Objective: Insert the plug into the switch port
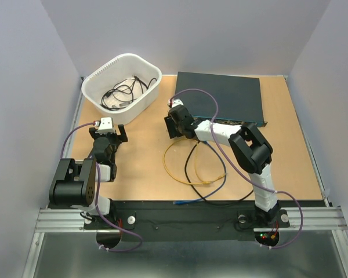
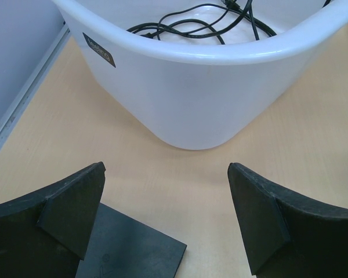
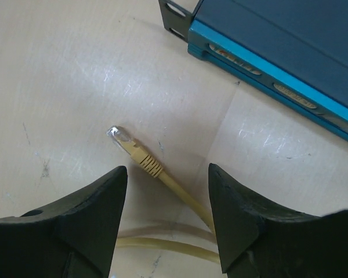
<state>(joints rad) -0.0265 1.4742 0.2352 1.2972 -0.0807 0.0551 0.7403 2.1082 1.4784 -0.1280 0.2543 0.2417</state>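
Left tool (image 2: 165, 174): fully open, empty, over a flat black box (image 2: 127, 249) near the table (image 1: 145, 168) left edge; port not visible. Right tool (image 3: 167, 174): jaws apart, gripping nothing, straddling the yellow cable (image 3: 182, 196). Plug (image 3: 120, 138) lies mid-table just beyond its fingertips, near the dark unit (image 3: 267, 40) at the far edge

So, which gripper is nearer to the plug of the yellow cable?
The right. The right gripper hovers just behind the plug, jaws apart, not touching it. The left gripper is far off to the left, facing the white basket.
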